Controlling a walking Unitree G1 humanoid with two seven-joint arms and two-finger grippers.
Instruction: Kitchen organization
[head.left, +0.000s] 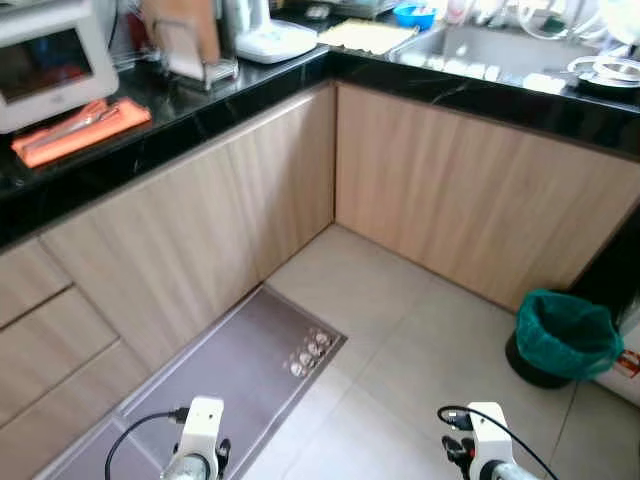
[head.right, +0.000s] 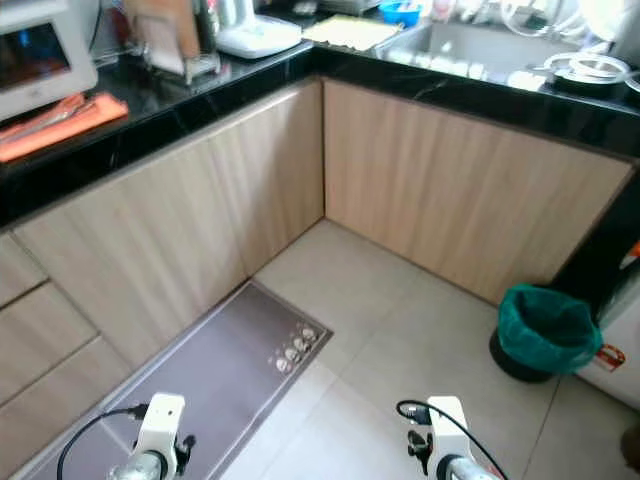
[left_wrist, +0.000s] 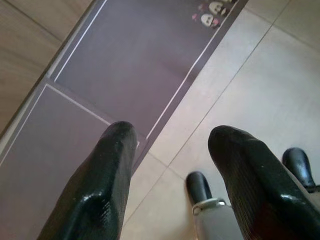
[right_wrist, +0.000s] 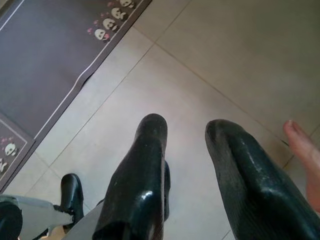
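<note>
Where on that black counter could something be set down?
Bare black counter runs along the front edge, between the orange cloth and the corner. It is crowded behind: white appliance, wire rack, white scale. The sink side is cluttered with dishes.

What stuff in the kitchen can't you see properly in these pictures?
- Microwave: cut off by the top and left edges in the eye views.
- Sink: what lies inside is too small and bright to name.
- Bin: the green bag hides its contents.
- Mat: its little printed figures are too small in the eye views.
- Something pinkish: cut by the edge of the right wrist view, unclear.
</note>
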